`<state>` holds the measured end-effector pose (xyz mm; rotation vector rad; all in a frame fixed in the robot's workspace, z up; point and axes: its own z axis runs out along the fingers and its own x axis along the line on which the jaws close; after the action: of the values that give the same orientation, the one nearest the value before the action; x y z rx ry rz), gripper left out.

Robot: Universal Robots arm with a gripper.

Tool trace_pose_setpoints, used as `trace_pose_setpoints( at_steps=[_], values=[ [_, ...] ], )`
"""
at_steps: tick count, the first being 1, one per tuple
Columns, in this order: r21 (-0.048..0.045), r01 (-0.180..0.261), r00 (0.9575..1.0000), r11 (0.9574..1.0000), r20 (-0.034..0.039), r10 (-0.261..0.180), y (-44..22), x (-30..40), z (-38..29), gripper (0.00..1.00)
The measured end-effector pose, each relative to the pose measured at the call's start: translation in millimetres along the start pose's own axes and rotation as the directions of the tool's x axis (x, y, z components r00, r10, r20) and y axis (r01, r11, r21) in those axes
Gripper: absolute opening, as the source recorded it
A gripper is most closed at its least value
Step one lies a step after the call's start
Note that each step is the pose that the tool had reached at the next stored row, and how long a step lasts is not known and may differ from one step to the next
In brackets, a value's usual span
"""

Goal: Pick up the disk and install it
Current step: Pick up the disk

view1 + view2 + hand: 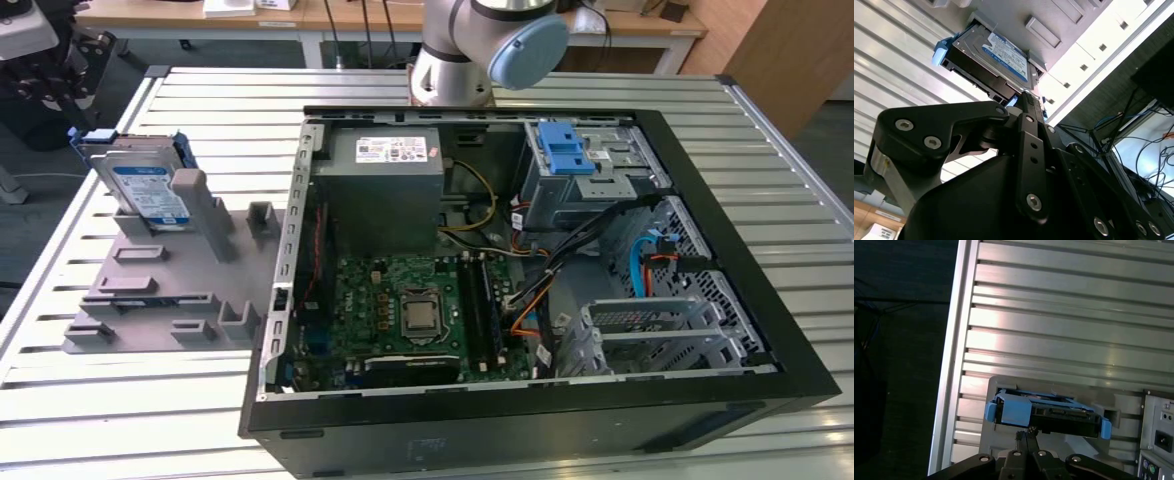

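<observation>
The disk [144, 190] stood on edge in a slot at the far end of the grey holder [160, 290], at the exterior view's left, its top and both short sides uncovered. The holder lay on the slatted table [94, 410], just beside the open computer case [534, 430], with bare slats on its other sides. In both wrist views the gripper [1026, 432] had its fingers pressed together on nothing, tips close to the disk's blue-framed edge; contact could not be judged. Inside the case, the silver cage [587, 170] with a blue latch sat in the far corner
</observation>
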<state>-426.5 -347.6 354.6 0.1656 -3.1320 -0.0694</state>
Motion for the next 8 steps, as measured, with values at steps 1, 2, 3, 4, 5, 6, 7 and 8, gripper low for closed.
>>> trace_pose_setpoints(
  at_steps=[1, 2, 3, 4, 5, 6, 7, 8],
  values=[
    [0.0, 0.001, 1.0, 1.0, 0.0, -0.001, 0.0, 0.0, 0.0, 0.11],
    [0.0, 0.002, 1.0, 1.0, 0.0, -0.002, 0.0, 0.0, 0.0, 0.11],
    [0.0, 0.003, 1.0, 1.0, -0.0001, -0.003, 0.0, 0.0, 0.0, 0.11],
    [0.0, 0.004, 1.0, 1.0, -0.0002, -0.004, 0.0, 0.0, 0.0, 0.11],
    [0.0, 0.005, 1.0, 1.0, -0.0002, -0.005, 0.0, 0.0, 0.0, 0.11],
    [0.0, 0.006, 1.0, 1.0, -0.0003, -0.006, 0.0, 0.0, 0.0, 0.11],
    [0.0, 0.007, 1.0, 1.0, -0.0003, -0.007, 0.0, 0.0, 0.0, 0.11],
    [0.0, 0.008, 1.0, 1.0, -0.0003, -0.008, 0.0, 0.0, 0.0, 0.11]
  ],
)
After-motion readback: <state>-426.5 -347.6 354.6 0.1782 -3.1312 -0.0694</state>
